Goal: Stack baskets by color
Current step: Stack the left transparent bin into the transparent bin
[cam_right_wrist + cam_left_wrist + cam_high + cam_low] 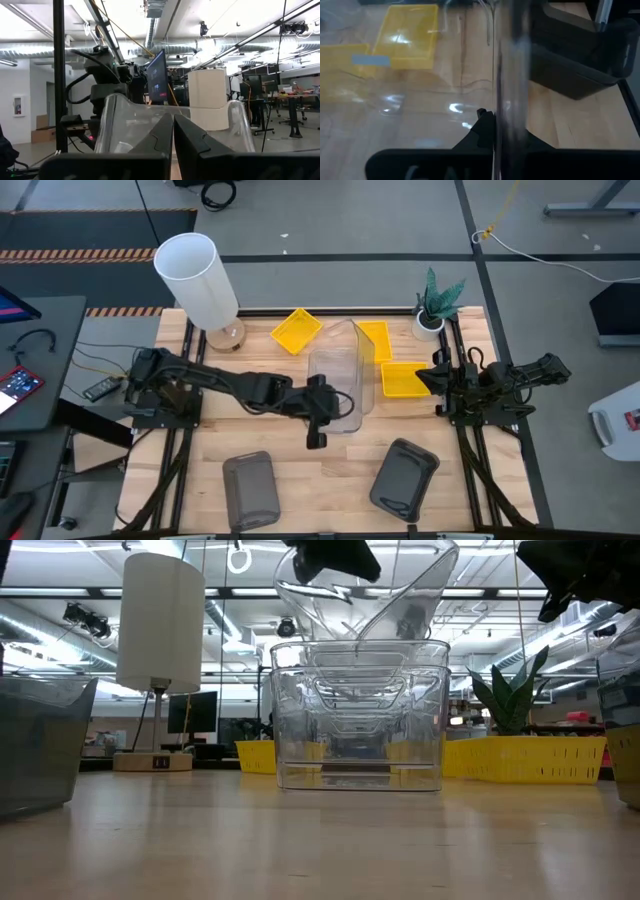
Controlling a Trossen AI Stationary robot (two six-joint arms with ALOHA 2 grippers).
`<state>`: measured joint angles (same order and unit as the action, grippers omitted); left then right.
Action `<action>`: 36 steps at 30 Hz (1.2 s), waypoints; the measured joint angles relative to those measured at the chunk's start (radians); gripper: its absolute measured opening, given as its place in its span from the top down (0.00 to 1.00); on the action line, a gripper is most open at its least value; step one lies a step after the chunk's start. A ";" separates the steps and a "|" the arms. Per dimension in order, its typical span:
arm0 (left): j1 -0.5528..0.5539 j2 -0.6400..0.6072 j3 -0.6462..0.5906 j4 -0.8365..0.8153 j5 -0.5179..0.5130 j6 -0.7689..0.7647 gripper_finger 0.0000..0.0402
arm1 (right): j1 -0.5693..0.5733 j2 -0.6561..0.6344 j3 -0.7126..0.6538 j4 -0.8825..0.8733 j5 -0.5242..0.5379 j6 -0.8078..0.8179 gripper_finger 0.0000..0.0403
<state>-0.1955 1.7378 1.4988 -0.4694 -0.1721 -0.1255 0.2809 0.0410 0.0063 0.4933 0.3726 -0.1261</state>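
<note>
My left gripper (322, 412) is at the table's middle, shut on a clear basket (405, 600) that it holds tilted above other clear baskets (360, 720). Those are nested and rest on their bottoms on the table. The held basket's lower end dips toward the stack's opening; whether it touches, I cannot tell. Three yellow baskets (296, 330) (375, 340) (403, 378) lie on the far half. Dark grey baskets (250, 490) (405, 477) lie near the front edge. My right gripper (173, 131) waits shut at the right side, holding nothing. My left gripper pinches the clear basket's wall (502, 115) between its two fingers; the wall shows edge-on between them. The fingers (482, 131) come from the table's left, slanting down. The basket is tilted steeply, its upper end raised above the nested clear baskets.
A tall white cylinder (197, 277) stands at the far left corner and a small potted plant (434, 305) at the far right. My right arm (495, 385) is folded at the right edge beside a yellow basket. Bare wood lies between the two grey baskets (325, 480).
</note>
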 joint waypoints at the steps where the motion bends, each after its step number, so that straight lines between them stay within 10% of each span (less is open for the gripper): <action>1: 0.004 0.000 0.012 -0.014 0.005 -0.002 0.99 | 0.000 0.000 0.000 0.000 0.000 0.000 0.94; 18: 0.006 0.194 0.251 -0.445 0.079 -0.008 0.99 | 0.000 0.002 0.000 0.001 -0.007 0.000 0.94; 36: 0.003 0.212 0.255 -0.518 0.148 -0.022 0.88 | 0.000 0.002 0.000 0.004 -0.007 0.000 0.94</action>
<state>-0.1928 1.9503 1.7535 -0.9875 -0.0239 -0.1474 0.2806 0.0429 0.0067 0.4976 0.3653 -0.1261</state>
